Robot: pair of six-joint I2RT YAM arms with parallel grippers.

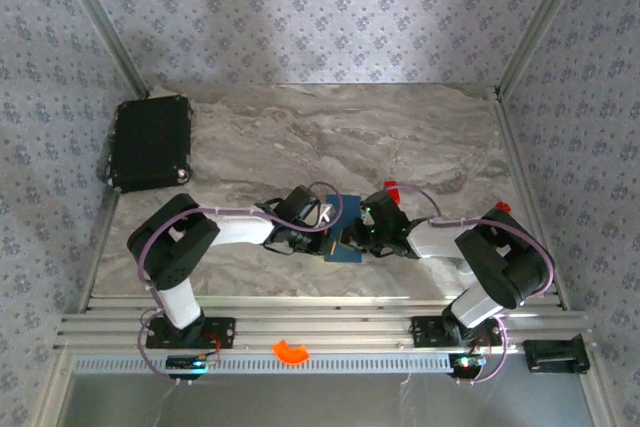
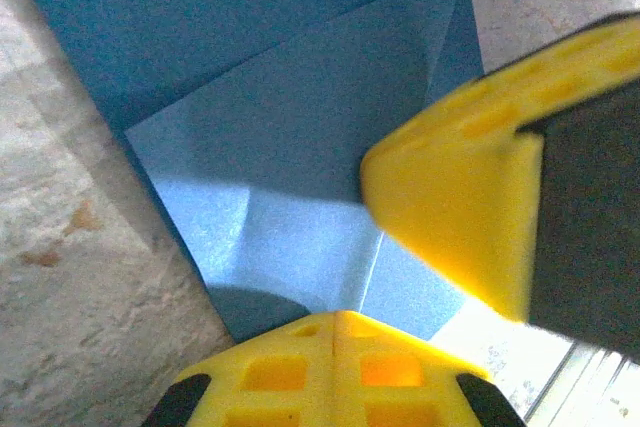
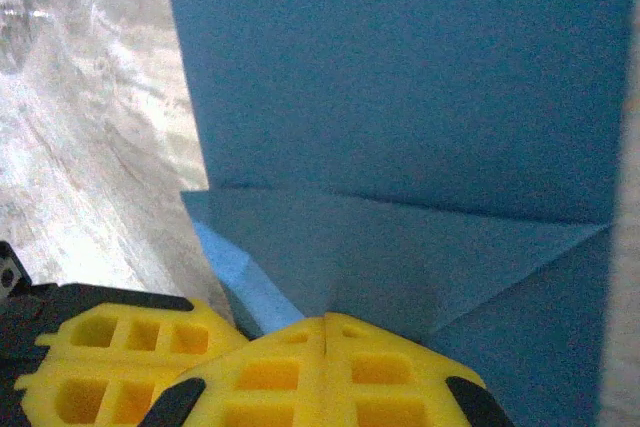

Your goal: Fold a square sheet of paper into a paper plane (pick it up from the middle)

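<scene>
Left pincer & right pincer both shut on paper, which lies part-folded, mid desk btwn my arms. Risk: sheet slips on smooth desk if I drag, so crease goes skew; fold may spring open.

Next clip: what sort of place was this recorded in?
Most likely a purpose-built robot test booth, not a home: a grey marble-look tabletop, floral-patterned grey wall panels enclosing it, and slotted aluminium mounting rails along the near edge.
</scene>
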